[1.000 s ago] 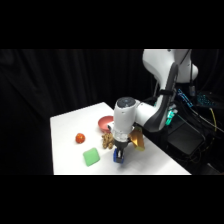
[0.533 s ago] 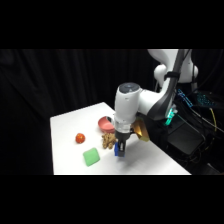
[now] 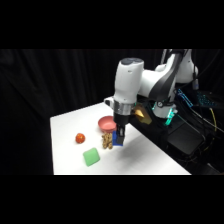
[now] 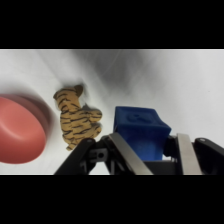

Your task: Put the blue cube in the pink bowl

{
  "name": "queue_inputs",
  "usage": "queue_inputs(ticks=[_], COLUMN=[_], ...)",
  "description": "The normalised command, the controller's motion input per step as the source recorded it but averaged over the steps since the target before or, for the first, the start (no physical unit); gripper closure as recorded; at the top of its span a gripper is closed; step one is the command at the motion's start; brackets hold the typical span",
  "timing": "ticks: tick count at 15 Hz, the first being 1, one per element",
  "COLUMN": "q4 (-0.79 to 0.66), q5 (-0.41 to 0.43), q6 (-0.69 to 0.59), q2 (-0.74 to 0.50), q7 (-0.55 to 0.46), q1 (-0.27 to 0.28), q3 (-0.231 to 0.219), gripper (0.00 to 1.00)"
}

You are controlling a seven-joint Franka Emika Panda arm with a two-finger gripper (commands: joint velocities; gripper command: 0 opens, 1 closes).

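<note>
standing over the white table [image 3: 150,155], the gripper [image 3: 119,136] has its jaws pinching the blue cube [image 4: 140,131], held above the tabletop. the pink bowl [image 3: 105,122] sits just behind it, a tiger toy [image 4: 76,116] between bowl and cube, with a green block [image 3: 91,157] and a small orange ball [image 3: 80,138] further off.

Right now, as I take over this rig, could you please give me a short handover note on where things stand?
Gripper: shut on the blue cube, held off the table.
Pink bowl: on the table just beyond the gripper, nothing visible in it.
Toy tiger stands between cube and bowl; green block and orange-red ball lie apart.
Done: cube picked up.
Left: carry it over the tiger, release into the bowl.
</note>
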Motion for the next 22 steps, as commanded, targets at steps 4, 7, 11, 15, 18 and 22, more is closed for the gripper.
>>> queue_inputs(ticks=[4, 7, 11, 15, 18, 22], q4=[-0.3, -0.3, -0.29, -0.26, -0.18, -0.09], q5=[-0.035, 0.009, 0.085, 0.122, 0.157, 0.161], q6=[-0.01, 0.04, 0.11, 0.11, 0.1, 0.14], q2=[-0.38, -0.35, -0.31, -0.3, -0.22, -0.09], q7=[-0.44, -0.48, -0.5, -0.43, -0.39, -0.31], q1=[-0.33, -0.312, -0.268, -0.21, -0.157, -0.112], q3=[0.132, 0.052, -0.003, -0.043, -0.05, -0.045], gripper=[0.77, 0.77, 0.77, 0.77, 0.77, 0.77])
